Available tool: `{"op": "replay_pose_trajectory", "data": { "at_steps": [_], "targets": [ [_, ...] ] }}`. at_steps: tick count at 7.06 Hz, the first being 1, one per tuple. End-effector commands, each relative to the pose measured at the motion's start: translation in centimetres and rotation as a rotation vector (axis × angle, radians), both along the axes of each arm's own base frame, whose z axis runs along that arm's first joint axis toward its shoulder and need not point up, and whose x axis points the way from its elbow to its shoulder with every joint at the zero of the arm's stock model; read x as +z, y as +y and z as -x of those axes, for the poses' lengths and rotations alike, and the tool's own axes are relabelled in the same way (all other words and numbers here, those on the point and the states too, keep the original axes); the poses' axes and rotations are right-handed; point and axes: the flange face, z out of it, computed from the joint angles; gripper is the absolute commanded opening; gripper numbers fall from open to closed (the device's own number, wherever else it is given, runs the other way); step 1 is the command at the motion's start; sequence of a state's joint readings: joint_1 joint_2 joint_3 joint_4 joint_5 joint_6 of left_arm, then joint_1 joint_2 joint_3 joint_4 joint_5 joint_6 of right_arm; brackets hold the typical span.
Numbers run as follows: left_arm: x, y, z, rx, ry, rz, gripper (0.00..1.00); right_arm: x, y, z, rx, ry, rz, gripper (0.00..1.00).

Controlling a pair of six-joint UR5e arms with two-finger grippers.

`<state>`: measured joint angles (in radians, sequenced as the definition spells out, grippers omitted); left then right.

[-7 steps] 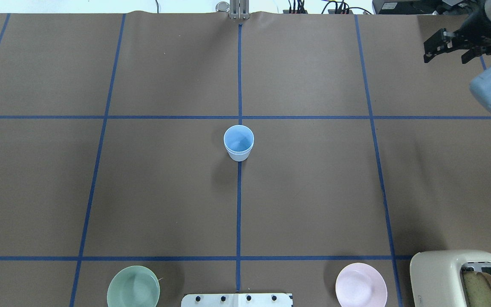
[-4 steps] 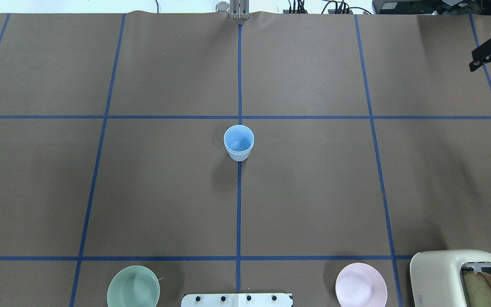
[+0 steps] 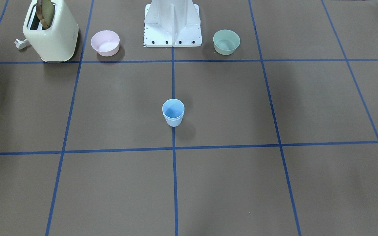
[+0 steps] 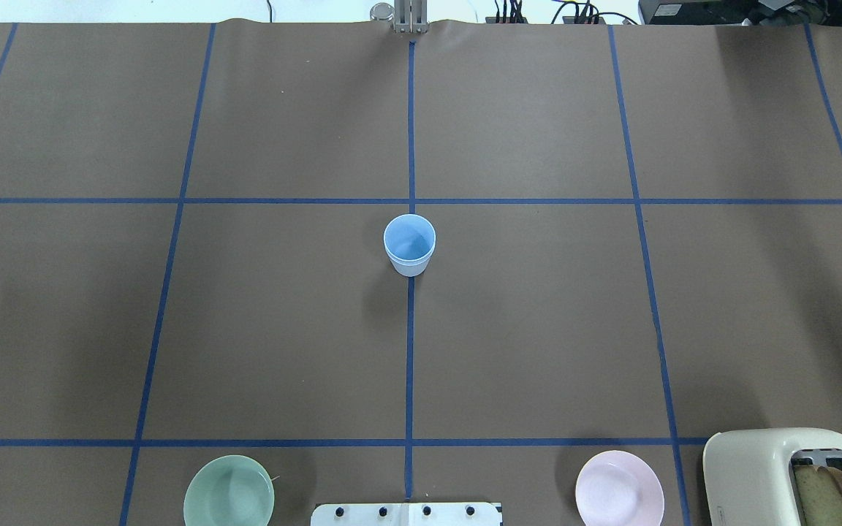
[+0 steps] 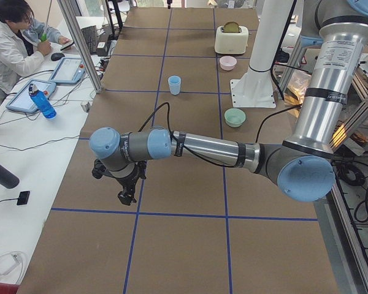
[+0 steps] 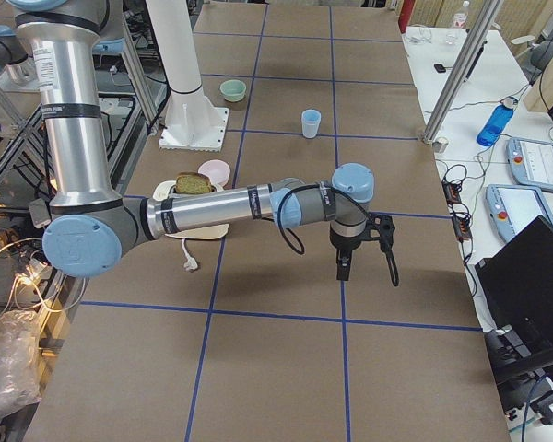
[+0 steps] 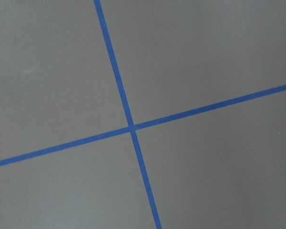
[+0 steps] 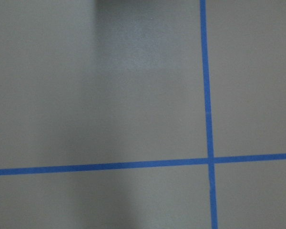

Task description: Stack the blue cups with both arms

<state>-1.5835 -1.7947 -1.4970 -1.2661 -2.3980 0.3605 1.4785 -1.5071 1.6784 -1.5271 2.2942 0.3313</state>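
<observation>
Cups (image 4: pixel 409 246) stand nested at the table's (image 4: pixel 538 329) centre, mouths up, axis vertical: smooth, tapered plastic. Left gripper (image 5: pixel 126 197) and right gripper (image 6: pixel 367 273) hang well off; their fingers are spread wide.

A cream toaster (image 3: pixel 57 39) holds what looks like bread (image 3: pixel 45 13), beside a pink bowl (image 3: pixel 105 42); a green bowl (image 3: pixel 226 41) sits apart.

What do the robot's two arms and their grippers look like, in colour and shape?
Both the left arm and the right arm are silver-grey tubes with light-blue round joint caps and dark bands. A black cable loops along each forearm. The left gripper and right gripper are black, with thin fingers.
</observation>
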Motion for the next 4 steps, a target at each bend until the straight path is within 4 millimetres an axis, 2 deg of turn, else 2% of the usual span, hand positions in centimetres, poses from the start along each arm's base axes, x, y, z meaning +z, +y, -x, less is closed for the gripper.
{"op": "replay_pose_trajectory", "data": {
  "at_steps": [1, 4],
  "targets": [
    [0.88, 0.86, -0.05, -0.001, 0.003, 0.017, 0.99, 1.79, 3.37, -2.86, 0.042, -0.002, 0.028, 1.0],
    [0.9, 0.94, 0.03, -0.005, 0.002, 0.019, 0.99, 2.04, 3.96, -3.34, 0.048, -0.001, 0.031, 1.0]
  ]
}}
